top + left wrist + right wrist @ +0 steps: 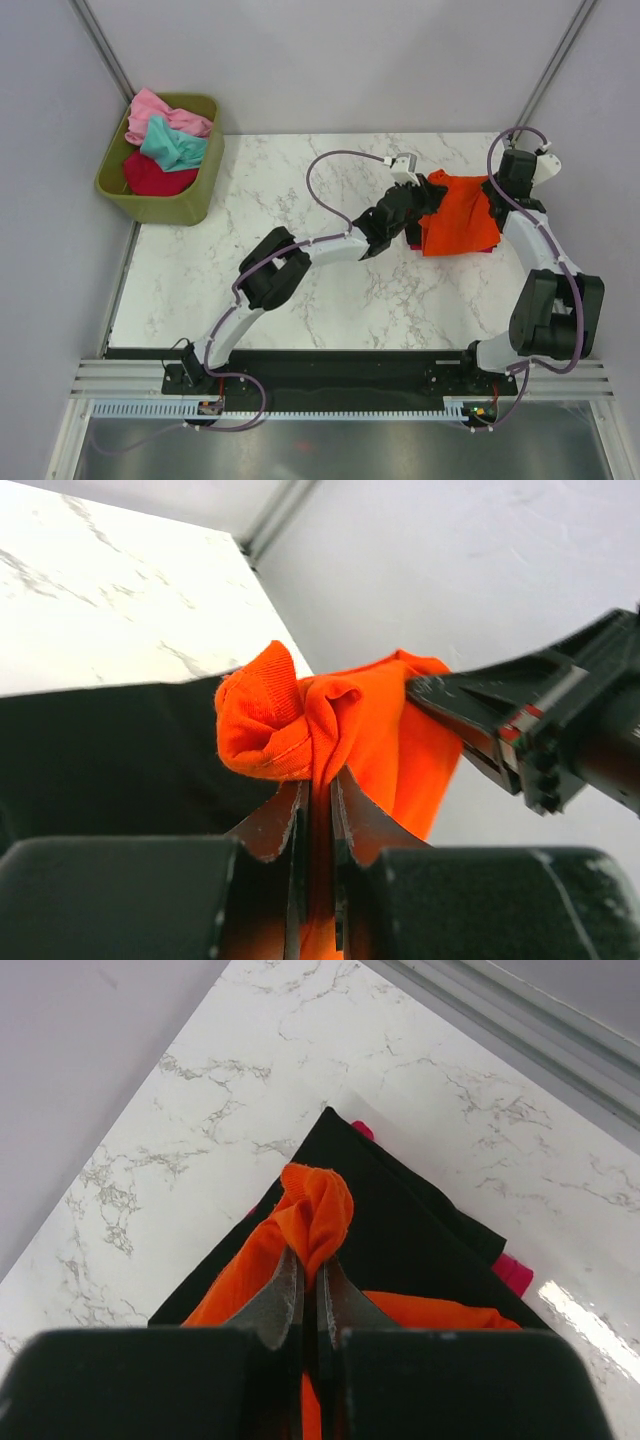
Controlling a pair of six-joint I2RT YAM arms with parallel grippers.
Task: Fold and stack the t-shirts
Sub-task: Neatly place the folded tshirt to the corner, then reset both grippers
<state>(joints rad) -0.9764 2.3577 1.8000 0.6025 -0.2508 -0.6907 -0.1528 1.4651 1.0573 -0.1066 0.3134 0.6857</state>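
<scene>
The bright orange t-shirt (460,212) hangs stretched between both grippers over the back right of the table. My left gripper (436,187) is shut on its left corner, and in the left wrist view the cloth (300,720) bunches above the closed jaws (318,782). My right gripper (493,190) is shut on the other corner (316,1208), its jaws (312,1266) pinching the cloth. Below lies a flat black t-shirt (410,1230) on a crimson one (512,1272). Pink (152,108), teal (175,146) and dark red (155,176) t-shirts sit crumpled in the bin.
The olive-green bin (165,210) stands off the table's back left corner. Grey walls close in the back and both sides. The white marble tabletop (260,220) stretches between the bin and the stack. The right gripper's fingers (470,705) show close by in the left wrist view.
</scene>
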